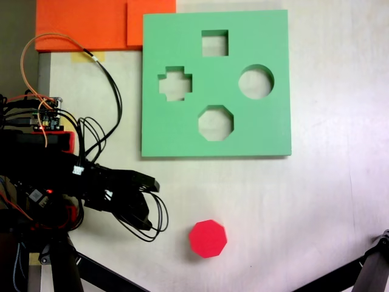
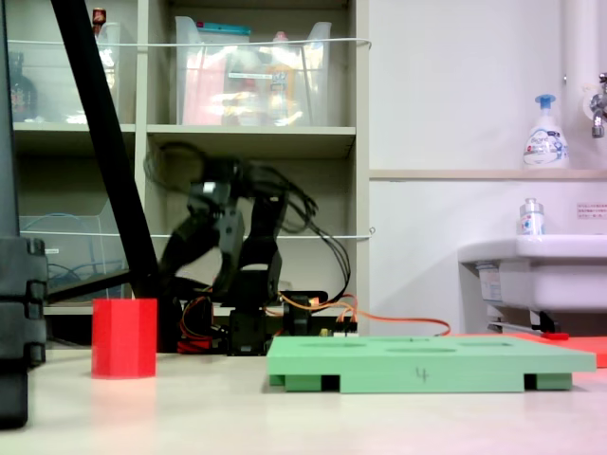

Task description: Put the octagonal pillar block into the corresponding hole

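the small bright red foam octagonal pillar block (image 1: pixel 208 238) stands upright on the pale table (image 1: pixel 322 207), well clear of the square green foam board (image 1: pixel 261 131) and its eight-sided cutout (image 1: pixel 216 123); nothing sits in that hole yet. the black koch arm's gripper (image 1: pixel 149 182) hangs folded near the arm's base, apart from the block, and its jaws are part open, though the side fixed view blurs it. i judge the block light, slightly squashy and grippy, not fragile, so i'd pinch two opposite flat faces around mid-height, gently. the table looks smooth and matte. behind: shelves with clear bins (image 2: pixel 251 71), a white sink (image 2: pixel 536 270), a soap bottle (image 2: pixel 544 133). orange foam sheets (image 1: pixel 91 24) lie beside the board.
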{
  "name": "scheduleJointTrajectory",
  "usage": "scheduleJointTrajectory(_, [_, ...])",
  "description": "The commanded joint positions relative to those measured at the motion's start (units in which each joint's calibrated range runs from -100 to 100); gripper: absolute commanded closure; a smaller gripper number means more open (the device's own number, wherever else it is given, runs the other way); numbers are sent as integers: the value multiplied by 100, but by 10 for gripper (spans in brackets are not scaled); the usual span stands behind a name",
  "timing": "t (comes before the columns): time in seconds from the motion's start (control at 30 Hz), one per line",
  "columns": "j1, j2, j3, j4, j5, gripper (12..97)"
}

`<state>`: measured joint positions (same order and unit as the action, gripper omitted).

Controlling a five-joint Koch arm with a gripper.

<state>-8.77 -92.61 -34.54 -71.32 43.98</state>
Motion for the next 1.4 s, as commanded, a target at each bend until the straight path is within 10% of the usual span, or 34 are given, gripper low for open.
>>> scheduleJointTrajectory(0.0, [15, 658, 742, -1097, -20, 634])
scheduleJointTrajectory(0.43, [-29, 4736, 4122, -2502, -425, 274])
scheduleJointTrajectory(1.37, [-254, 9457, 6286, -2483, -840, 277])
